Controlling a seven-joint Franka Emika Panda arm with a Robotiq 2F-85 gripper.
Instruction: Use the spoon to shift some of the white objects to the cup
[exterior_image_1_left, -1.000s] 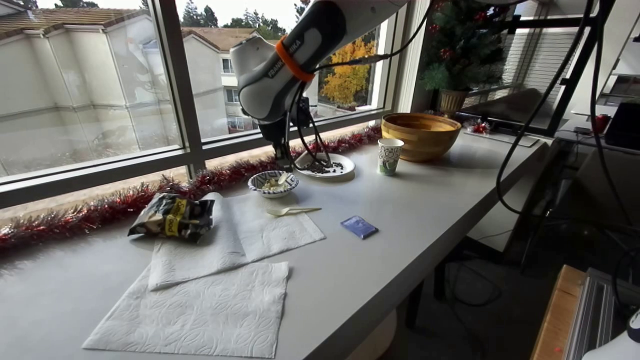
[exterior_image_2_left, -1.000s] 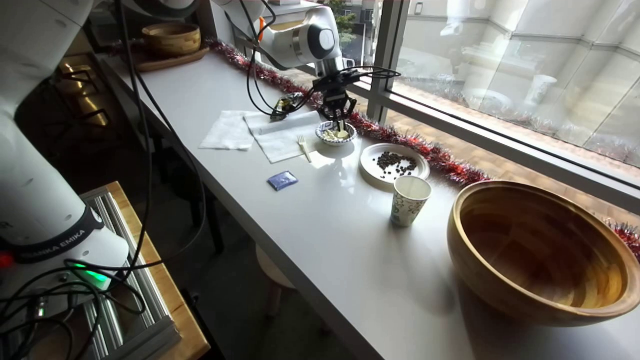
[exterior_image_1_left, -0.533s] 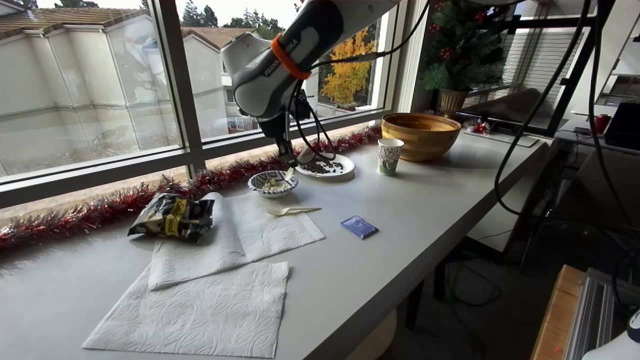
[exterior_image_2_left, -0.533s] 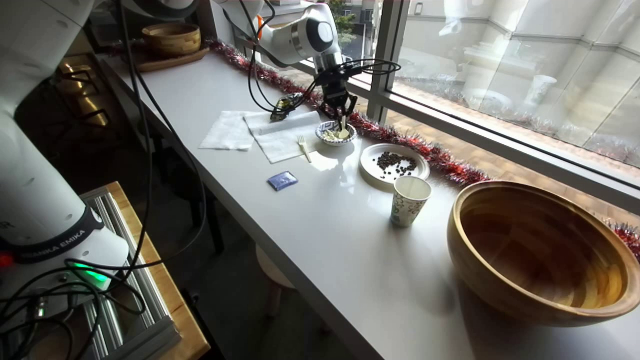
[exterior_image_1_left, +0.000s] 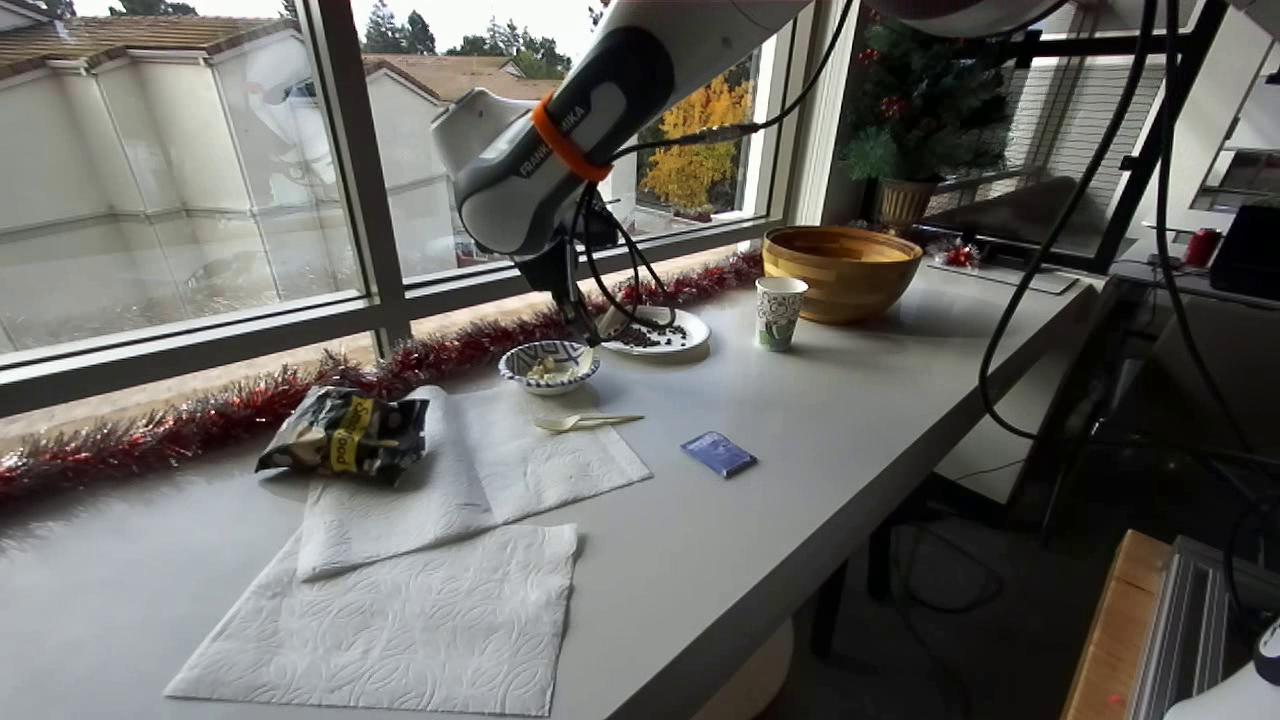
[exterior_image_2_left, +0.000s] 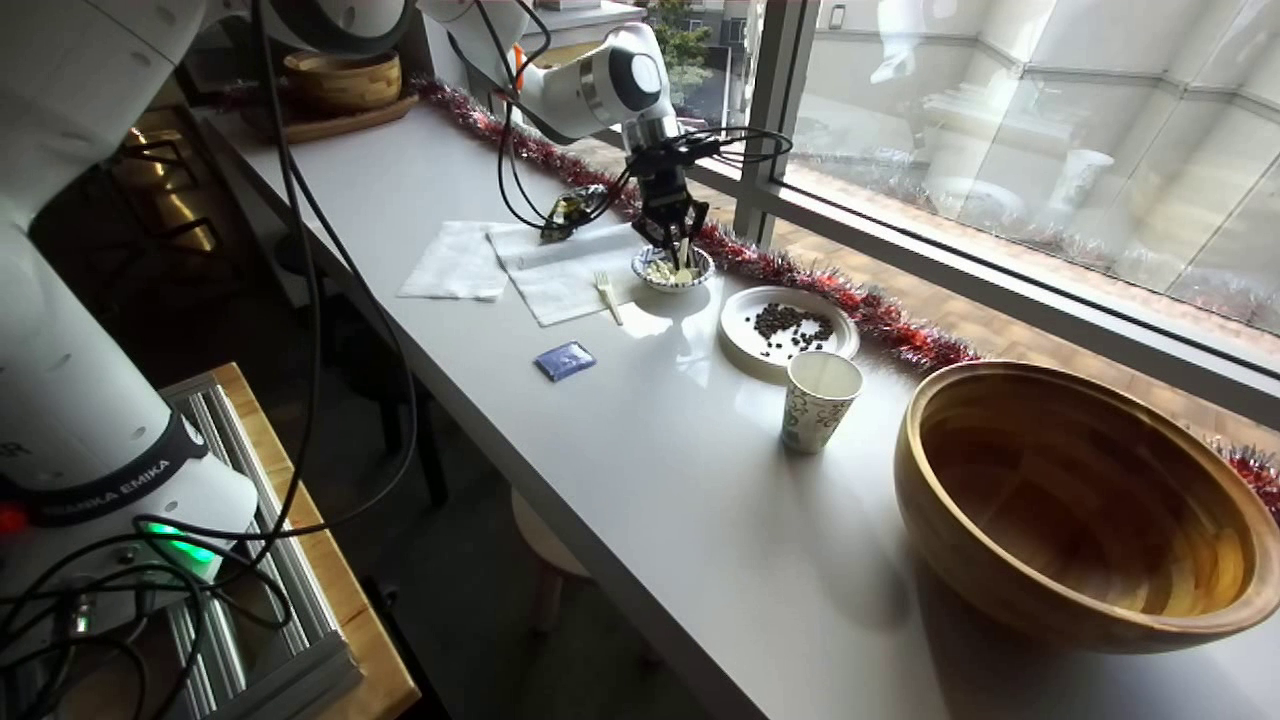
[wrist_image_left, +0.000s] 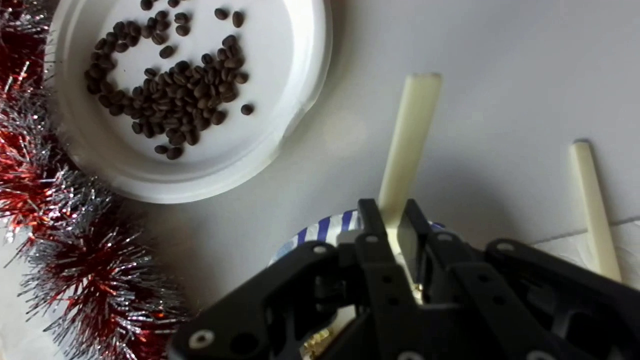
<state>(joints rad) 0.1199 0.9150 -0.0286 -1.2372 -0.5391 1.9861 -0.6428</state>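
I had the gripper (wrist_image_left: 391, 212) pinched on the spoon (wrist_image_left: 406, 145), its black fingers (wrist_image_left: 371, 220) pressed to either side of the pale handle. On my wrist view the handle's free end stuck out beyond the fingertips.

The hand pointed down over the blue-patterned bowl (exterior_image_1_left: 520, 384). In an exterior view the spoon's head sat low within the rim, just below the fingertips. The white objects (exterior_image_2_left: 657, 270) lay in that same bowl, right beside the head, but from my seat I couldn't tell whether spoon and bits touched.

The cup (exterior_image_2_left: 818, 410) stood upright, well apart from the gripper. Between it and the patterned bowl was a white plate (wrist_image_left: 275, 60) of coffee beans (wrist_image_left: 185, 95), and near the cup, on its far side from the gripper, sat the big wooden bowl (exterior_image_2_left: 932, 510).

A pale fork (exterior_image_2_left: 608, 298) lay near the patterned bowl, partly on a paper towel (exterior_image_2_left: 560, 280), the end of its handle reaching onto the table (exterior_image_2_left: 640, 440).
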